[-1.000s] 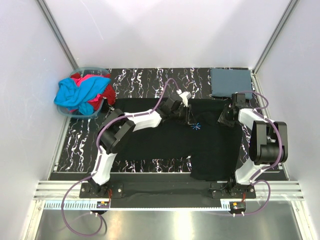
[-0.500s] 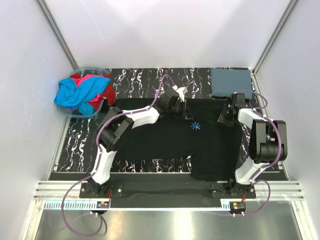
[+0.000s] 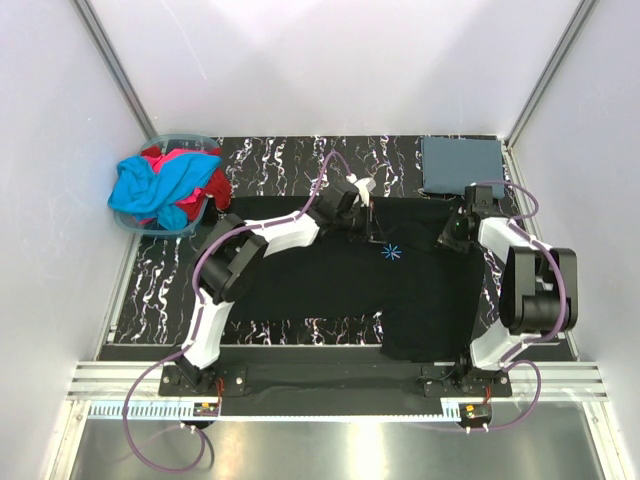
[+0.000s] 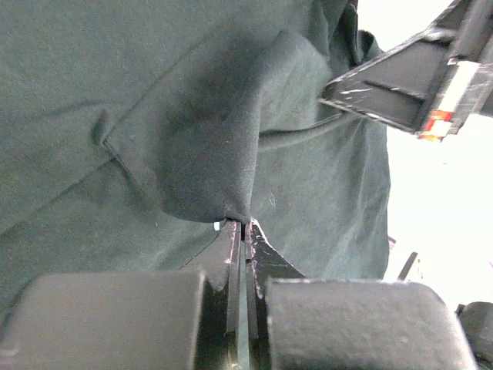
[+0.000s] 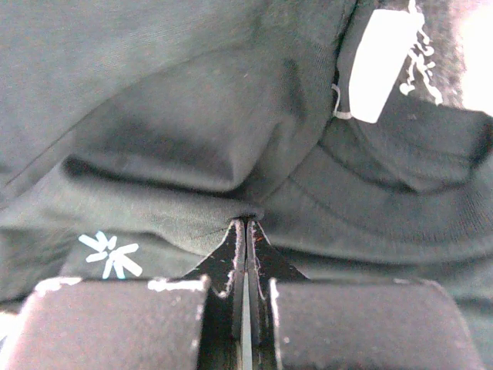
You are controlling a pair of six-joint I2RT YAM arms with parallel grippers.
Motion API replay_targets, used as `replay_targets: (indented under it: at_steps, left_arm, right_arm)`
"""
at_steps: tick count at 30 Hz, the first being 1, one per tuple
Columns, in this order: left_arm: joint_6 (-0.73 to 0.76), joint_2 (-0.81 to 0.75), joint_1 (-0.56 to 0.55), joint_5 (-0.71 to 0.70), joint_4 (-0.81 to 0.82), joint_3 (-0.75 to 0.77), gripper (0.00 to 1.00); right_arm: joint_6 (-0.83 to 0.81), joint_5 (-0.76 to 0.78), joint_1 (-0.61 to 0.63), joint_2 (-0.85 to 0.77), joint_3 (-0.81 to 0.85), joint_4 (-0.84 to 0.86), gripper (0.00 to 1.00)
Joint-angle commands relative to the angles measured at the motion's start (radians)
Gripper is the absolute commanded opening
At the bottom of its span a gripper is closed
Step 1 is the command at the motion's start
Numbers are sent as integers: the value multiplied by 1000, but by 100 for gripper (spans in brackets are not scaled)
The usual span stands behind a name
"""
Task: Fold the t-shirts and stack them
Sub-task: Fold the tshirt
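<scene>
Top external — t-shirt (image 3: 330,275), marbled table (image 3: 300,158), white walls (image 3: 330,70).

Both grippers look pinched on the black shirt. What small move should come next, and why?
Probably raise both together slightly: the left gripper and right gripper each pinch a fold of the black shirt near its far edge, so lifting would start the fold.

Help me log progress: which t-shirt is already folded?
The slate blue-grey t-shirt at the far right corner, a neat flat rectangle. The black one lies spread out; the cyan one and red one sit crumpled in the tub.
</scene>
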Motion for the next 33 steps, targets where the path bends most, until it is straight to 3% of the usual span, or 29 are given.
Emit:
replay_targets:
  at_steps: [1,21,33]
  left_arm:
    - [-14,-44,5,50,4,23,0]
    - [-87,-167,5,41,-32,-117,0]
    - [-60,-212,-41,5,-113,-157,0]
  right_arm:
    - [16,-15,-2,-113,38,-62,0]
    - [74,63,-2,-303,17,-294,0]
    - [186,119,-2,-312,-38,-359,0]
